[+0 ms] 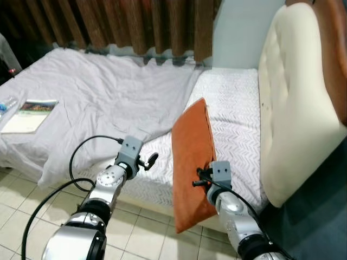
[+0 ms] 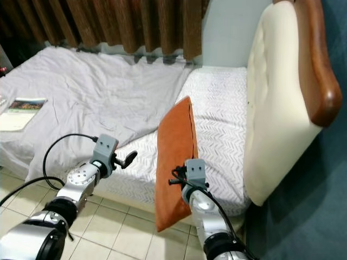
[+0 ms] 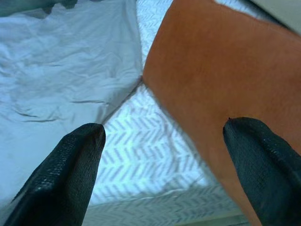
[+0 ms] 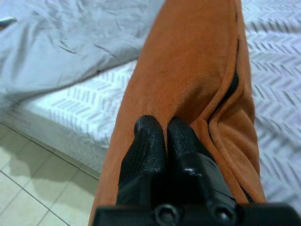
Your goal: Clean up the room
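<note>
- Right now the orange cushion stands on edge across the near side of the bed [image 1: 233, 108], its lower end jutting past the mattress edge toward the tiled floor [image 1: 141, 233].
- The right gripper [image 4: 157, 136] has its two fingers pressed together on a thin fold of the orange fabric near the zip; that pinch looks small, so I'd guess a quick lift could let the cushion slide out and drop to the tiles.
- The left gripper [image 3: 162, 146] hovers with its fingers spread wide, one on the cushion side and one over the white patterned sheet [image 3: 141, 160], holding nothing.
- If it closes from there, it might catch the sheet or the grey blanket [image 1: 103, 97] along with the cushion and drag the bedding askew.
- The filled cushion reaches well up beyond the grip, so swinging it toward the cream headboard [image 1: 295, 103] could make it tip and twist off the fingers.
- A book [image 1: 32, 115] lies at the far left of the blanket, well apart from both arms; a hard tug on the blanket could shift it.
</note>
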`<state>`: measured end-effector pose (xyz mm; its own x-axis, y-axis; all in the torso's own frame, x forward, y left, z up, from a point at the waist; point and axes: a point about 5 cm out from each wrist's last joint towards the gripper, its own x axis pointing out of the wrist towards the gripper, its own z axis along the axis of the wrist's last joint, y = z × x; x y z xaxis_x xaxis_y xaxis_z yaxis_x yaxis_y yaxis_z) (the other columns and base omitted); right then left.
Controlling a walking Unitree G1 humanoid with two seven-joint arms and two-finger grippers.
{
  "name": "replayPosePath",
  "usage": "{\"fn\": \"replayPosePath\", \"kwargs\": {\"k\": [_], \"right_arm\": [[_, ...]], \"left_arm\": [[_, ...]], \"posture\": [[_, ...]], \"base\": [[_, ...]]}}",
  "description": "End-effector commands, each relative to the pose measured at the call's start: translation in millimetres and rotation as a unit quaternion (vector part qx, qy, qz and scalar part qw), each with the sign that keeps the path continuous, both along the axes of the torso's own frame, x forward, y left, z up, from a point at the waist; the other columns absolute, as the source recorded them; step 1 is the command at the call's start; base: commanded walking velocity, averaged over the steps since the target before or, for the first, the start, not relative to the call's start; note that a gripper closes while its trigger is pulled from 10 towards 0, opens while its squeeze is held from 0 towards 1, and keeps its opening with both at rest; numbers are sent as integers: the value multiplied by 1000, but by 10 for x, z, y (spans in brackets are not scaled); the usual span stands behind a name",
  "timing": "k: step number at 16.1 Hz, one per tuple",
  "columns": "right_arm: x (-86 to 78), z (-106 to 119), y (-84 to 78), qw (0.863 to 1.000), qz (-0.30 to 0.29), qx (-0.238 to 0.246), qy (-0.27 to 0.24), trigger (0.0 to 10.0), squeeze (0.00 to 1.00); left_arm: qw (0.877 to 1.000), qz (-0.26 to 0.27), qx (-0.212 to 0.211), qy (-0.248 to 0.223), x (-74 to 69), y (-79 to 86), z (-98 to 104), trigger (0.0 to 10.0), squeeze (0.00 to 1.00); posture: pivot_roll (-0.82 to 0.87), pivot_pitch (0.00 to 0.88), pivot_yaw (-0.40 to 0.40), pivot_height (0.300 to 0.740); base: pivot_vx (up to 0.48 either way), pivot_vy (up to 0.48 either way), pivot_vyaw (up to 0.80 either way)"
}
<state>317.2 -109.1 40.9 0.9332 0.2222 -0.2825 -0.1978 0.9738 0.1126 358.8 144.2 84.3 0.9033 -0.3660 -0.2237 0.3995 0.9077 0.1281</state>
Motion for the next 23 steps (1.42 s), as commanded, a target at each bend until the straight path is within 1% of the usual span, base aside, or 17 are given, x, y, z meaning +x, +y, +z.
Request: {"fn": "replayPosePath", "kwargs": {"k": [1,3,4,5,7,8,9,10,11,12,16,22,23], "right_arm": [[79,119,34,1000,6,2,-28,10000,0],[94,118,44,1000,3,6,-23,10000,0],[101,121,42,1000,2,7,-24,10000,0],[108,120,36,1000,1,8,-24,10000,0],[128,127,55,1000,-1,10,-23,10000,0],[136,137,64,1000,-1,10,-25,10000,0],[150,160,78,999,-1,8,-31,10000,0],[170,198,85,999,0,0,-43,10000,0],[179,214,90,999,0,3,-47,10000,0],[207,256,115,999,5,3,-53,10000,0],[266,328,129,998,9,-7,-67,10000,0],[313,364,154,998,19,-13,-66,10000,0],[343,416,185,997,28,-15,-77,10000,0]], "left_arm": [[1000,2,-12,3,-27,3,-30,10000,0],[1000,9,-21,-8,-85,34,-72,10000,0],[999,11,-29,-18,-113,58,-75,10000,0],[999,6,-30,-32,-153,46,-76,10000,0],[997,-5,-43,-56,-221,-30,-48,10000,0],[997,-8,-52,-59,-229,-54,-35,10000,0],[996,-10,-49,-70,-238,-83,-9,10000,0],[996,-19,-52,-75,-256,-127,-2,10000,0],[995,-25,-49,-78,-267,-148,3,10000,0],[995,-33,-50,-81,-283,-180,18,10000,0],[994,-34,-53,-87,-282,-191,67,10000,0],[995,-31,-51,-85,-296,-202,65,10000,0],[994,-28,-49,-89,-312,-206,62,10000,0]], "posture": [[-68,101,44,740],[-54,109,46,740],[-50,109,45,740],[-38,111,43,740],[-28,109,40,740],[-24,103,38,740],[-22,100,38,740],[-20,96,37,740],[-20,93,36,740],[-20,84,36,740],[-18,68,33,740],[-11,58,25,740],[-4,53,19,740]], "base": [[0,0,0],[0,0,0],[0,0,0],[0,0,0],[0,0,0],[0,0,0],[390,0,0],[382,289,0],[382,289,0],[386,285,-800],[338,338,-767],[313,364,-744],[277,394,0]]}}
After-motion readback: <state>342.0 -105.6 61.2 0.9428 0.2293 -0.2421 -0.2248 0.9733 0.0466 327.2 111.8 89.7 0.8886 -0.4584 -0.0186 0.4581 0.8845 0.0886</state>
